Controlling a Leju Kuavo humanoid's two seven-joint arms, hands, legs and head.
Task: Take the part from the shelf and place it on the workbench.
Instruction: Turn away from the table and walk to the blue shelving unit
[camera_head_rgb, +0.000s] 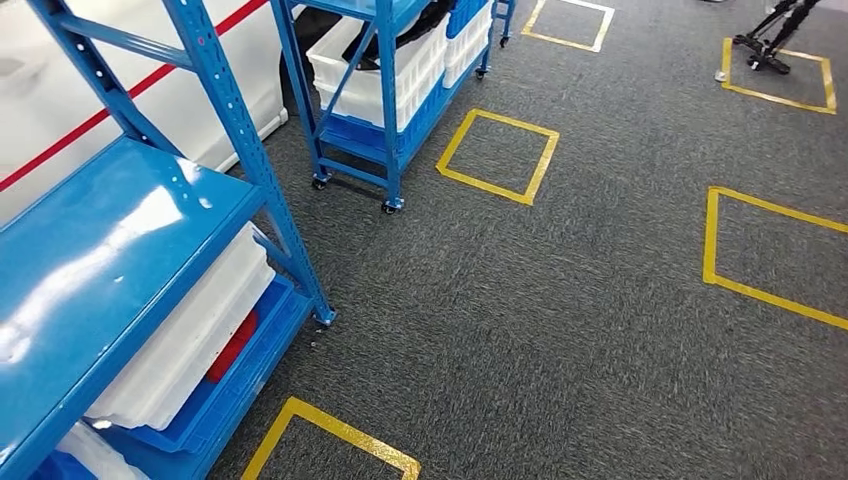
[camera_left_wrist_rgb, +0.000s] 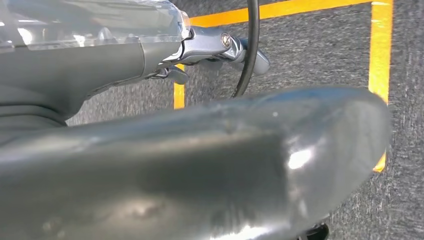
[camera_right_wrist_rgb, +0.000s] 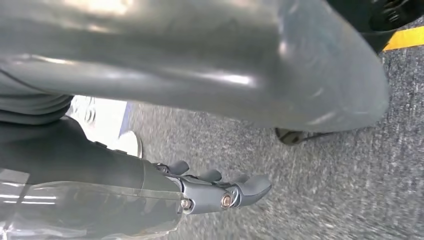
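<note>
Head view: high vantage, angled forward and down over grey carpet, tilted; a blue shelf close at the lower left, a second blue rack farther off, yellow tape squares across the floor. Left wrist view: very close behind the left hand, its thumb large in frame, looking down at carpet and yellow tape. Right wrist view: equally close behind the right hand, facing the floor. All three share the carpet and tape.
</note>
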